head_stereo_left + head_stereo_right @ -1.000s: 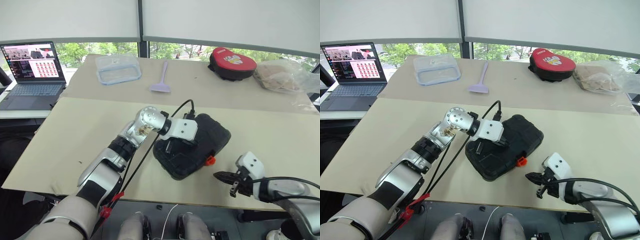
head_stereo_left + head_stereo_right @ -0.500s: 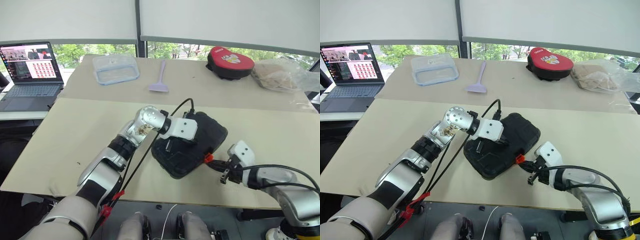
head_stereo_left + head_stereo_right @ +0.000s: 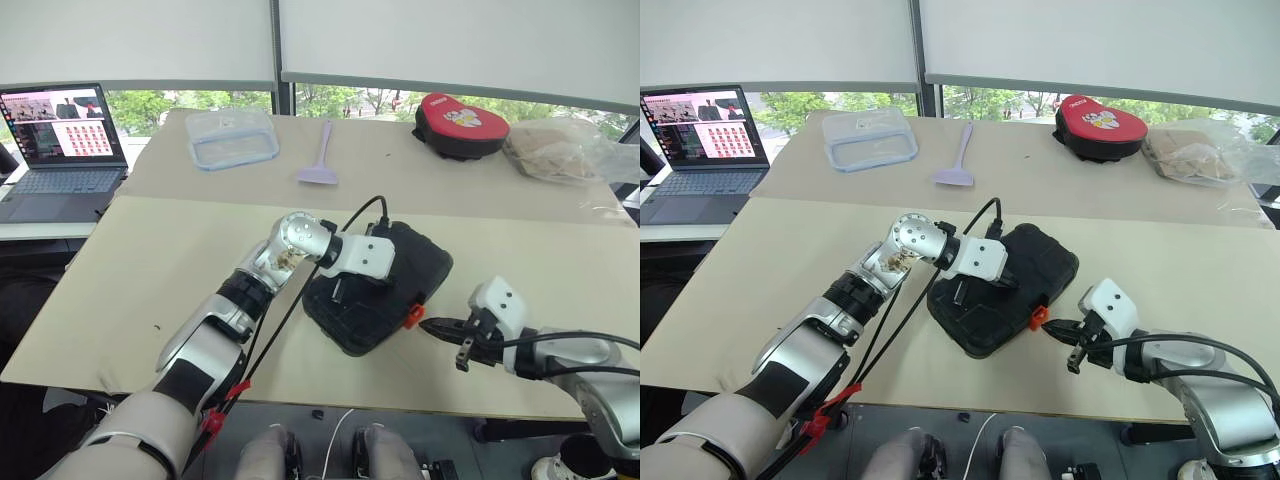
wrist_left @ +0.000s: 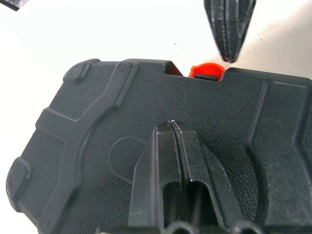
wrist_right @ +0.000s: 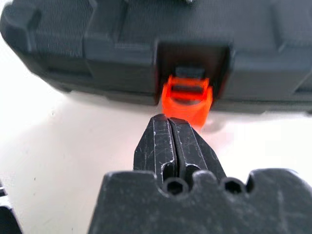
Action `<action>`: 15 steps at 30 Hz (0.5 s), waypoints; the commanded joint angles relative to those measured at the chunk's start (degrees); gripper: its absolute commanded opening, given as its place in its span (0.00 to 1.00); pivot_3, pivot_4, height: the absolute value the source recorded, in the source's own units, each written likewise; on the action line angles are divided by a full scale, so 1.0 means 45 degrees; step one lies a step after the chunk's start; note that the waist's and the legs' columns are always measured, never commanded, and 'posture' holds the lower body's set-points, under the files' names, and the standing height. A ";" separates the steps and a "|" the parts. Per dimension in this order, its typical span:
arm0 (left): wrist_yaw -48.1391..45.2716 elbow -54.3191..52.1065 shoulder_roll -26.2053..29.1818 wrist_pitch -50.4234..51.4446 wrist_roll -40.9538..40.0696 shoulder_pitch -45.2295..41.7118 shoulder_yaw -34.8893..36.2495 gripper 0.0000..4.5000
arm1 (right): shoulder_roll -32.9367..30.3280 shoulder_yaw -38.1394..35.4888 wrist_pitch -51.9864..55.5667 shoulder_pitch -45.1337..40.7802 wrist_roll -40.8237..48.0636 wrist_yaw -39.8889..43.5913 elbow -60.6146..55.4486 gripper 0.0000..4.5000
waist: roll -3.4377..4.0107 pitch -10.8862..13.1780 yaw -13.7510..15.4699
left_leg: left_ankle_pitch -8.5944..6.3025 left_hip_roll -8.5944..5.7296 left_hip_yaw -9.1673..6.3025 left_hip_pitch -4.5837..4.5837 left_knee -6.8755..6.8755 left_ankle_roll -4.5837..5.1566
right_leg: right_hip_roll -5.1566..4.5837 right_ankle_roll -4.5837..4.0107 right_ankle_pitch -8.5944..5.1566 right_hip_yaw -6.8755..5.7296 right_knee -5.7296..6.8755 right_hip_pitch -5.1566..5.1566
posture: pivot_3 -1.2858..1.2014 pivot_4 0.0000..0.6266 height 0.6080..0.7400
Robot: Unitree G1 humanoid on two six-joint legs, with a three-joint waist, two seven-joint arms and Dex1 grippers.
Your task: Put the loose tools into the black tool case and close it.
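Your black tool case (image 3: 385,290) lies near the front edge of the surface (image 3: 150,260), lid down, and no loose tools are lying out on the surface, so by the look of it you're on the last step: getting it latched. The small orange latch (image 5: 186,99) sticks out from the case's front edge, looking not yet snapped flat, though that's a judgement. Your left gripper (image 4: 171,127) is pinched fully together, holding nothing, its tips pressing down on the textured lid near the middle, pinning the case. Your right gripper (image 5: 170,125) is also closed tight and empty, its point aimed straight at the latch and just short of it; whether it actually touches is too close to call. What comes next, I'd say, is a firm push with that closed tip on the orange tab, driving it toward the case while your left keeps the lid down so the case doesn't skid. Farther back, well away from all this, sit a clear plastic lidded box (image 3: 235,136), a lilac flat scraper (image 3: 322,158), a red-and-black zip pouch (image 3: 462,124) and a laptop (image 3: 62,140) off to your left.
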 commanded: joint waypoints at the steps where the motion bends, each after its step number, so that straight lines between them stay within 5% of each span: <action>1: -0.0226 0.0528 0.0177 0.0149 0.0687 0.0332 -0.0495 0.02 | 0.0296 0.0314 -0.0762 -0.0140 -0.0524 -0.0237 0.0623 0.00 | 0.0000 0.0000 0.0001 | 0.0000 0.0000 0.0000 -0.0001 0.0000 0.0000 | 0.0000 0.0000 0.0000 0.0000 0.0000 -0.0001 | 0.52 0.24 0.93; 8: -0.0260 0.0565 0.0158 0.0106 0.0719 0.0293 -0.0527 0.02 | 0.1342 0.1254 -0.1312 -0.1546 -0.1341 -0.0925 0.1655 0.00 | 0.0000 -0.0001 -0.0047 | 0.0006 0.0001 0.0001 0.0008 0.0001 -0.0009 | 0.0005 0.0000 0.0000 0.0002 0.0002 0.0005 | 0.52 0.24 0.93; 15: -0.0135 0.0752 0.0069 -0.0108 0.0897 0.0281 -0.0682 0.02 | 0.2377 0.0238 -0.0675 -0.2203 0.0581 -0.0738 -0.0072 0.00 | -0.0001 -0.0001 -0.0182 | 0.0018 0.0008 0.0000 0.0004 -0.0001 -0.0031 | 0.0010 -0.0004 0.0002 0.0003 0.0010 -0.0006 | 0.52 0.24 0.93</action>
